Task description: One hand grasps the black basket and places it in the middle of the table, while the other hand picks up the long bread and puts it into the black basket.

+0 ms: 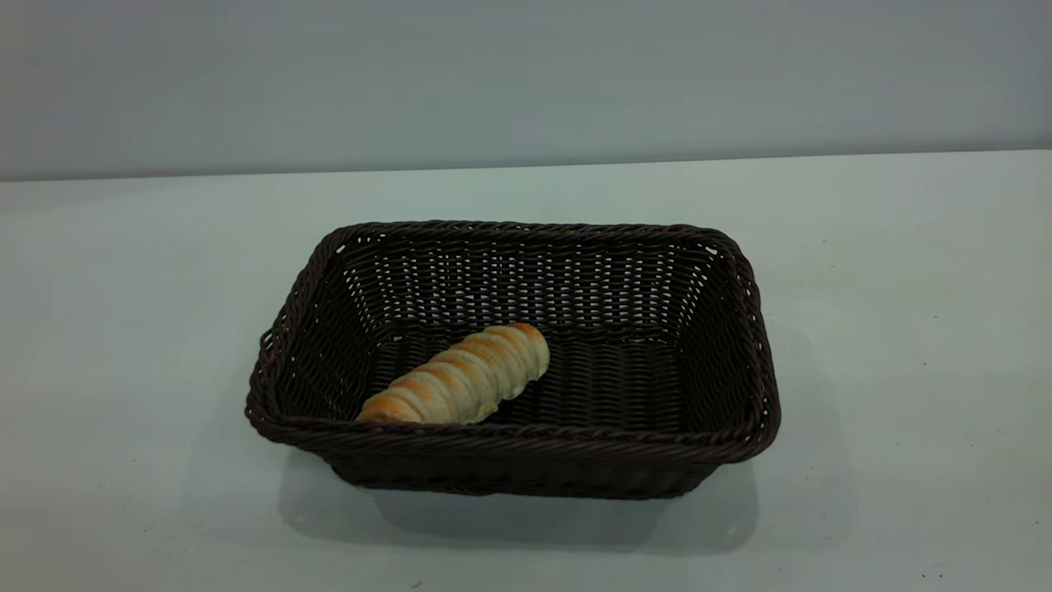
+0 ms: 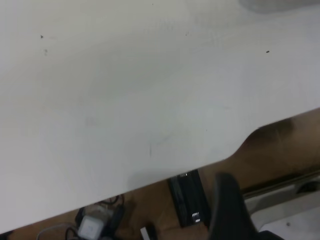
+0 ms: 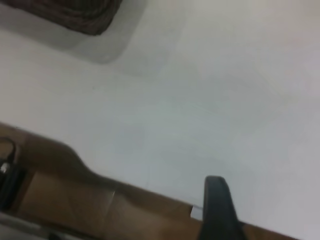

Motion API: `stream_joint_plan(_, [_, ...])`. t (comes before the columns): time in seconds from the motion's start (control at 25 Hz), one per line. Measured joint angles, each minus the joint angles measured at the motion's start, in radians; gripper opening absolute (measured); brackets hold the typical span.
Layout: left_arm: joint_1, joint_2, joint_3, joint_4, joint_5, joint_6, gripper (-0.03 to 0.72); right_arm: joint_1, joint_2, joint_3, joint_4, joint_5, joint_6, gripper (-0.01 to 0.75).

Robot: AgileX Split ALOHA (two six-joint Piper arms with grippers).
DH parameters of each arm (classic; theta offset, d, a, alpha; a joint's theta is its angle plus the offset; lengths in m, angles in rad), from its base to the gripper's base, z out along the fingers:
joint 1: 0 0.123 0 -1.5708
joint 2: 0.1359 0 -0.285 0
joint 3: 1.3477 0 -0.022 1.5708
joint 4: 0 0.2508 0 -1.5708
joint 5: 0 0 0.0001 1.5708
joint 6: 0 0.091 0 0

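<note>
The black basket (image 1: pixel 526 238) stands in the middle of the table (image 1: pixel 904 288). The long bread (image 1: pixel 460 378) lies inside it on the woven floor, slanted, toward the basket's left front corner. Neither gripper shows in the exterior view. My left gripper (image 2: pixel 227 212) is only partly in its wrist view, held over the table's edge, away from the basket. My right gripper (image 3: pixel 217 210) is likewise only partly in view over the table's edge. A corner of the basket (image 3: pixel 75 15) shows far off in the right wrist view.
Bare tabletop (image 2: pixel 125 90) lies all round the basket. Past the table's edge the left wrist view shows a brown floor (image 2: pixel 280 150) with a black box (image 2: pixel 187 200) and cables. A grey wall (image 1: pixel 526 74) stands behind the table.
</note>
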State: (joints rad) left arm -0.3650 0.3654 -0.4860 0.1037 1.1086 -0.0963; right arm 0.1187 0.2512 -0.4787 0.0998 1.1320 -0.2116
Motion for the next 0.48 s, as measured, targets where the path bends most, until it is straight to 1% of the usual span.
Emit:
stream_joint_plan(0.08, [0.038, -0.032, 0.000, 0.000, 0.000, 0.000, 0.473, -0.045, -0.022, 0.000, 0.002, 0.000, 0.000, 0.511])
stream_joint_plan(0.16, [0.096, -0.068, 0.000, 0.000, 0.000, 0.000, 0.473, -0.091, -0.043, 0.000, 0.003, 0.000, 0.000, 0.511])
stream_joint_plan(0.28, [0.206, -0.135, 0.000, 0.000, 0.002, 0.000, 0.473, -0.143, -0.080, 0.000, 0.003, 0.000, 0.000, 0.511])
stream_joint_plan(0.36, [0.273, -0.182, 0.000, 0.000, 0.005, 0.000, 0.473, -0.153, -0.100, 0.000, 0.003, 0.001, 0.000, 0.511])
stream_joint_plan(0.48, [0.344, -0.239, 0.000, 0.000, 0.007, 0.000, 0.473, -0.158, -0.135, 0.000, 0.003, 0.001, 0.000, 0.511])
